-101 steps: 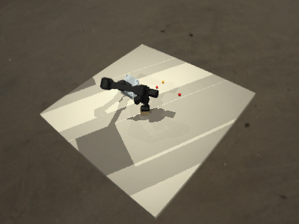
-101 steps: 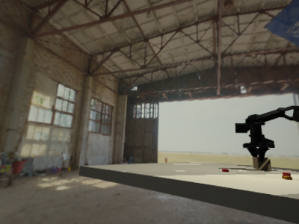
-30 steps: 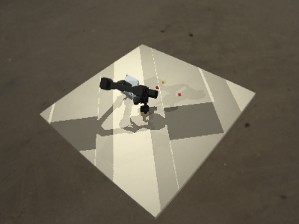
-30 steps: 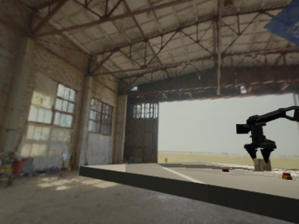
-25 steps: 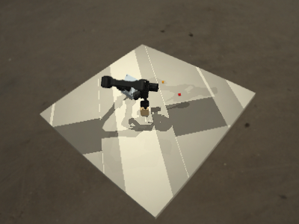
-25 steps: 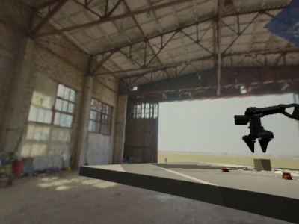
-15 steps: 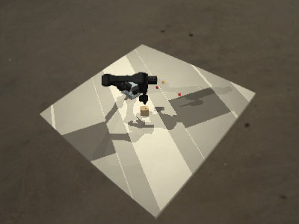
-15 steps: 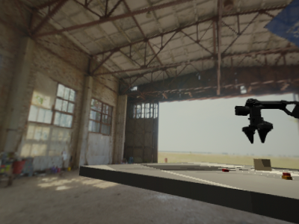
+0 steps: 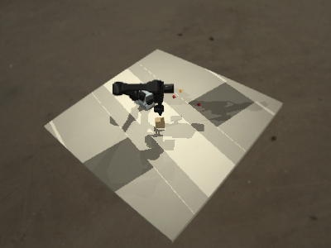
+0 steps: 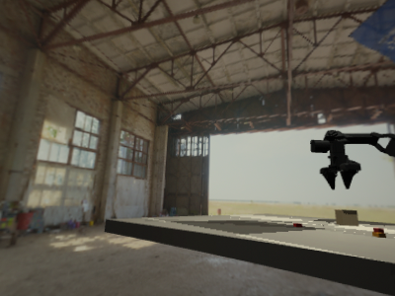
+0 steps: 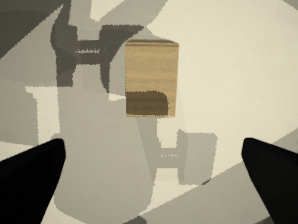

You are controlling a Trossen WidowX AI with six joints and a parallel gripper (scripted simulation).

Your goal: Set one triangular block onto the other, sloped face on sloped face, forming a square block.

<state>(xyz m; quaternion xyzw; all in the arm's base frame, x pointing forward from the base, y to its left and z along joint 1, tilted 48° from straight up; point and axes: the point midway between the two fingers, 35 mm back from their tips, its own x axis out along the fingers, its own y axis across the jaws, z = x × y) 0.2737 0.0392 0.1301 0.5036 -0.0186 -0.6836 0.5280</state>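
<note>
Square block [image 9: 160, 122] [image 10: 347, 217] [image 11: 151, 75], seemingly assembled, set on table [image 9: 178, 225] [image 10: 247, 256] [image 11: 240, 65]; gripper [image 9: 159, 112] [image 10: 340, 187] [image 11: 155, 147] raised above, spread wide, unladen; evenness of ends unconfirmed, nothing else apparently left to be done.

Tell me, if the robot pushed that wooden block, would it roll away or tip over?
The wooden block probably wouldn't roll, since its sides look flat. It likely wouldn't tip easily, because it looks squat. A push might split it, though, if it's really two pieces: a thin line crosses near one end.

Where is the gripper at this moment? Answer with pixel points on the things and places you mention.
In the exterior view, the open gripper [image 10: 340, 188] [image 11: 155, 147] is on the right side, above the wooden block [image 9: 160, 122] [image 10: 347, 217] [image 11: 151, 75], not touching it.
</note>
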